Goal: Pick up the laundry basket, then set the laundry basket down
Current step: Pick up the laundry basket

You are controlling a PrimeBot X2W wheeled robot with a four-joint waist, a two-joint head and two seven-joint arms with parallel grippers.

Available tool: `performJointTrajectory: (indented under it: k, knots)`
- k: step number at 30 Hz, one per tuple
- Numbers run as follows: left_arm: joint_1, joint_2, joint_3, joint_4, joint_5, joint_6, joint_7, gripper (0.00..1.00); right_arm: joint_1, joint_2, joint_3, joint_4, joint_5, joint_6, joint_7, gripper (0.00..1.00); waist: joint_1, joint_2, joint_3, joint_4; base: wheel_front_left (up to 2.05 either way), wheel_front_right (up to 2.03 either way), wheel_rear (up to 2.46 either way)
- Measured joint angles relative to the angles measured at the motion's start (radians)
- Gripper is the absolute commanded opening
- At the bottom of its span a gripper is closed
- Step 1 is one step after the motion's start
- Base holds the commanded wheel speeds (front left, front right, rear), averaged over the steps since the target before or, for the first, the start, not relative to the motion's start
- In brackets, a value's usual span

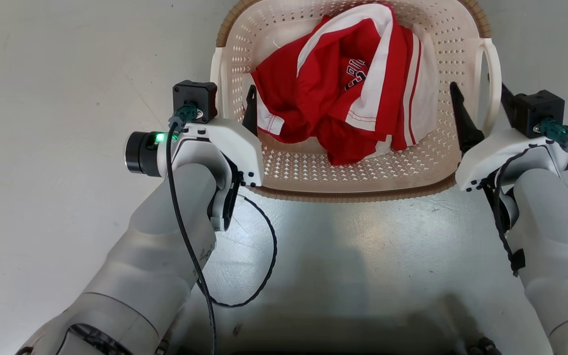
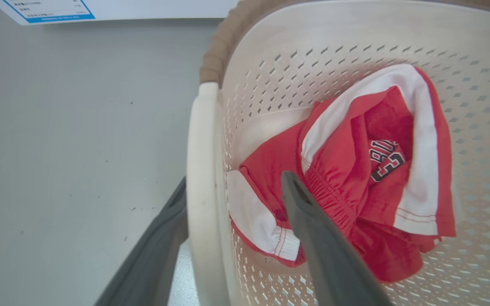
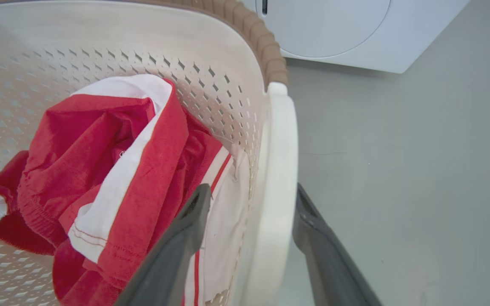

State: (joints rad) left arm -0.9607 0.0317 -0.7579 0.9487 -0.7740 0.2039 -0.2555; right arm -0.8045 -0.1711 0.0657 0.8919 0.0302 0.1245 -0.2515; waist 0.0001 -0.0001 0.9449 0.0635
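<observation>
Left claw (image 2: pixel 233 180) wide open, astride left handle (image 2: pixel 202 178), gripping nothing. Right claw (image 3: pixel 252 189) the same on right handle (image 3: pixel 277 178), not pinched. Step: grasp before lift. Next, likely: close both together, raise level. Basket (image 1: pixel 353 196), upper centre of head view, red garment (image 1: pixel 343 93) inside, on grey floor (image 1: pixel 67 74); washer (image 3: pixel 334 29) upper right, right wrist view.

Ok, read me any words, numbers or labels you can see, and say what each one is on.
Dark lettering on the crumpled red and white fabric garment: folded over, only fragments, unreadable.
Small print on the white, blue-bordered label in the left wrist view: too small to read.
</observation>
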Motion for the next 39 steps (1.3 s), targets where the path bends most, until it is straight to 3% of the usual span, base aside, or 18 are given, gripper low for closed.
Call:
performJointTrajectory:
  k: [1,2,14,23,39]
  knots:
    - [0.000,0.000,-0.001,0.002,-0.001,0.000,0.000,0.32,0.000,0.001,-0.001,0.001,0.000,0.000,0.000,0.00,0.0000,0.0001,-0.001,0.000,0.00,0.00,0.00]
    - [0.000,0.000,-0.005,0.008,-0.005,-0.002,0.000,0.00,0.000,0.002,-0.002,0.004,0.000,0.000,0.000,0.00,0.0000,0.0001,-0.002,0.000,0.00,0.00,0.00]
    - [0.002,0.002,-0.038,0.042,-0.040,0.000,0.000,0.00,0.000,0.017,-0.023,0.068,0.002,-0.001,-0.001,0.00,-0.0001,0.0000,-0.040,0.002,0.00,0.00,0.00]
    - [0.029,0.001,-0.086,0.095,-0.095,-0.008,0.002,0.00,0.000,0.035,0.015,0.160,0.021,-0.001,-0.001,0.00,0.0000,0.0000,-0.111,-0.013,0.00,0.00,0.00]
    - [0.162,0.001,-0.202,0.210,-0.217,-0.074,0.064,0.00,0.030,0.086,0.140,0.366,0.120,-0.001,0.015,0.00,-0.0001,0.0001,-0.397,-0.060,0.00,0.00,0.00]
